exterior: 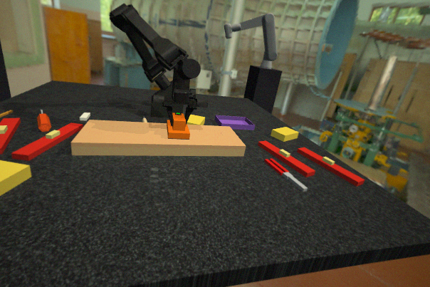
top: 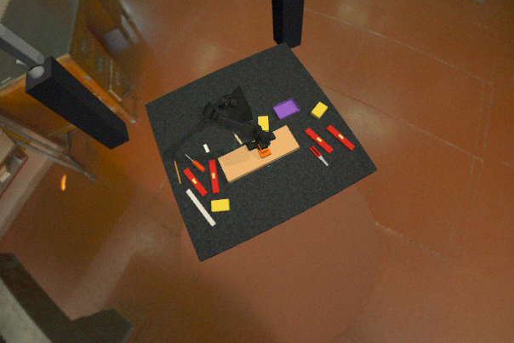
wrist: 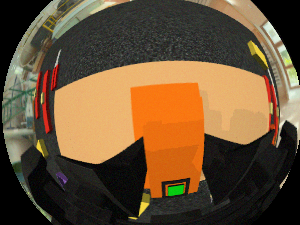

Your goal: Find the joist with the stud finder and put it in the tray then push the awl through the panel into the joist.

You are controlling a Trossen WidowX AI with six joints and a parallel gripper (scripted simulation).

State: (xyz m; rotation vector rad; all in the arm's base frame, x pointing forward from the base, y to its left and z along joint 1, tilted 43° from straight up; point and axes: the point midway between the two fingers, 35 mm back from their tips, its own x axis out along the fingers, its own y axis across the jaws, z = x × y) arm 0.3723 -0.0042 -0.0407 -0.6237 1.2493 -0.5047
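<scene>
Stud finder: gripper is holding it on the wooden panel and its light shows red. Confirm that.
Wrong on one point: the light is green, not red, as the wrist view shows. The gripper does hold the stud finder on the wooden panel.

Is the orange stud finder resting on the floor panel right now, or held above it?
Touching. In the exterior view the stud finder's wide base sits flush on the floor panel, no gap beneath, while the gripper clamps its upper block.
</scene>
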